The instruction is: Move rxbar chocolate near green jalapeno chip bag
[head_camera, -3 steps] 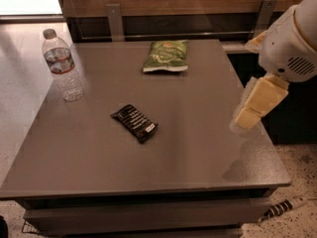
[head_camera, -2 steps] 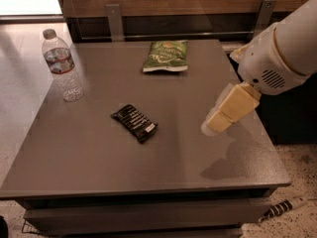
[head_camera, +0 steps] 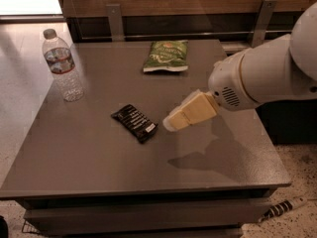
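Observation:
The rxbar chocolate (head_camera: 135, 122) is a small black wrapper with white text lines, lying flat at an angle near the middle of the grey table (head_camera: 89, 162). The green jalapeno chip bag (head_camera: 166, 55) lies flat near the table's far edge, well apart from the bar. My gripper (head_camera: 169, 125) with its pale yellow fingers hangs above the table just right of the bar, its tip close to the bar's right end. It holds nothing.
A clear plastic water bottle (head_camera: 62, 66) stands upright at the table's far left. A wooden wall with metal brackets (head_camera: 115, 22) runs behind the table. A striped cable (head_camera: 283, 208) lies on the floor at the lower right.
My arm has swung left and down from the table's right edge toward the black bar. The bar, bag and bottle have not moved.

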`<state>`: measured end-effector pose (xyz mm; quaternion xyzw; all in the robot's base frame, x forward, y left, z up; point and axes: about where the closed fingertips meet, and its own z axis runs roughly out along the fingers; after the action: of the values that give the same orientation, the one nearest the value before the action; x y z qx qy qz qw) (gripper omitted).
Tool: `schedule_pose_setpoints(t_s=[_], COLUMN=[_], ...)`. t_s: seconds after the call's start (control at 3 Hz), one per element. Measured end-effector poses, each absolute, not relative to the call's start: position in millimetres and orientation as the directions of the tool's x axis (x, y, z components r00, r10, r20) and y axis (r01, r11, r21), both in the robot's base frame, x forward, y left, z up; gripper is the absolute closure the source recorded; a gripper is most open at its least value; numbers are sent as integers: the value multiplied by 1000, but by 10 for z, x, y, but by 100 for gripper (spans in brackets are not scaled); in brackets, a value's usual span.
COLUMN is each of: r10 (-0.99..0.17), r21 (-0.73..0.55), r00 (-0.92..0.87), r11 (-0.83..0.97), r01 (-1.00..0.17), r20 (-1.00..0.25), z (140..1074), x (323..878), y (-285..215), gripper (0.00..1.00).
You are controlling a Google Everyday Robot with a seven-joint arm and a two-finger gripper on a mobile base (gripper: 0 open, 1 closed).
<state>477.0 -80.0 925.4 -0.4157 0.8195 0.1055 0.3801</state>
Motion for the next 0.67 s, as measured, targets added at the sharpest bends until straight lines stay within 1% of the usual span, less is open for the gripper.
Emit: schedule_pose_setpoints(t_s=[0.33, 0.67], r10=[-568, -568], r21=[-180, -181], r00=[-335, -335], r11=[666, 665], r01=[-724, -724], r20=[-751, -752], z=[9380, 9382], x=[4940, 4941], y=[-798, -797], gripper=[0, 0])
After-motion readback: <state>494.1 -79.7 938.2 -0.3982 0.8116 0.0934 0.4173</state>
